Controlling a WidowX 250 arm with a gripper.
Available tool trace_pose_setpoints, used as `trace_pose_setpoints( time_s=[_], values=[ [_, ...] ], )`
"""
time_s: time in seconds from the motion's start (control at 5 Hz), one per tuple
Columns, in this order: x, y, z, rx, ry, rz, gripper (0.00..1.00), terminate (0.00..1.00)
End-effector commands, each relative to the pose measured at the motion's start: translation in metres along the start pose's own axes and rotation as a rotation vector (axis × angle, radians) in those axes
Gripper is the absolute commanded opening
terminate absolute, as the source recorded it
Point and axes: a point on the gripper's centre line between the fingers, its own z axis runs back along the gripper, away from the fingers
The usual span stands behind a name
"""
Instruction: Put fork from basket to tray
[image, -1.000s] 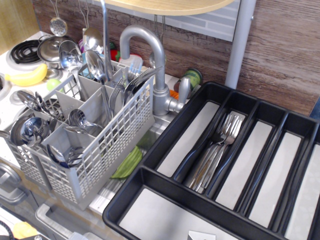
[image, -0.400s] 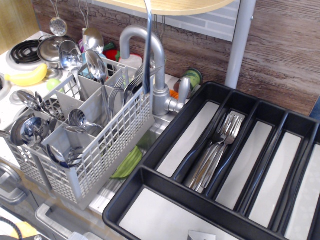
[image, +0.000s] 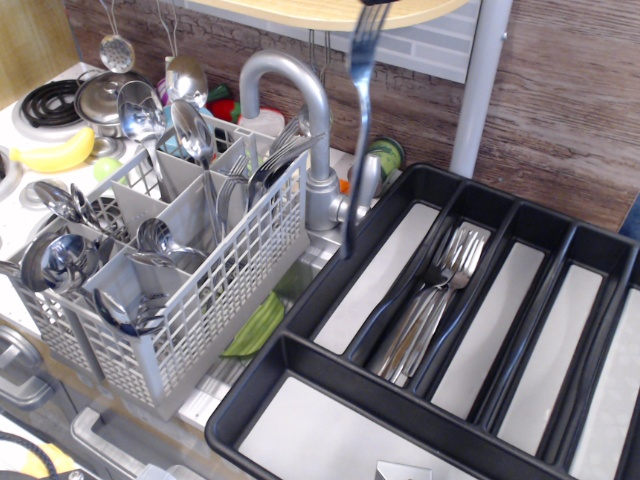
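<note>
A shiny steel fork (image: 356, 130) hangs upright in the air, tines up, its handle end just above the left rim of the black tray (image: 300, 352). Only a dark tip of my gripper (image: 375, 3) shows at the top edge, shut on the fork at its tines end. The grey lattice basket (image: 210, 300) stands to the left and holds spoons, ladles and more forks (image: 270, 160). Several forks (image: 432, 298) lie in the tray's second long compartment.
A grey faucet (image: 300, 85) arches between basket and tray, right beside the hanging fork. A metal post (image: 482, 80) rises behind the tray. A wooden shelf (image: 300, 12) hangs overhead. A banana (image: 55, 155) and a stove burner (image: 48, 100) are at far left.
The fork has been lifted out of the basket's back compartment and carried right, past the faucet, to the tray's left rim.
</note>
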Motion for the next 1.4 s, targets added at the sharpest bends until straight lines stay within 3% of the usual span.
trace_pose_setpoints(
  time_s=[0.0,0.4,0.6,1.2],
  values=[
    [0.023,-0.023,-0.005,0.019,-0.035,-0.05,0.0,0.0],
    [0.031,-0.038,-0.056,-0.003,-0.032,-0.095,0.0,0.0],
    [0.032,-0.037,-0.073,-0.068,-0.071,-0.091,0.0,0.0],
    [0.037,-0.042,-0.09,-0.121,-0.01,-0.061,0.0,0.0]
  ],
)
